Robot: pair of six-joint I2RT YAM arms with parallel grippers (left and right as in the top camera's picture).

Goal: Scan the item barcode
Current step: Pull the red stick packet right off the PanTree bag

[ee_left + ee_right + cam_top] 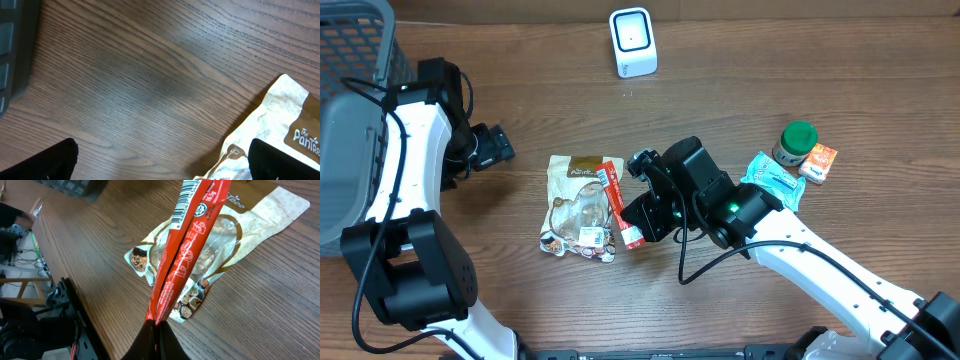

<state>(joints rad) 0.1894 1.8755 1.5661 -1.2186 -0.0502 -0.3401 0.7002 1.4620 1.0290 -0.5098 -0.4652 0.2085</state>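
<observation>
A long red snack packet (618,203) with a white barcode panel (188,195) is pinched at one end by my right gripper (156,325), which is shut on it. It hangs over a beige granola pouch (577,205) lying flat on the table. The white barcode scanner (633,42) stands at the far middle of the table, well away from the packet. My left gripper (498,148) is open and empty just left of the pouch; its black fingertips (55,160) frame bare wood and the pouch's corner (280,125).
A grey basket (355,110) sits at the far left edge. To the right lie a teal packet (770,178), a green-lidded jar (796,143) and a small orange box (818,162).
</observation>
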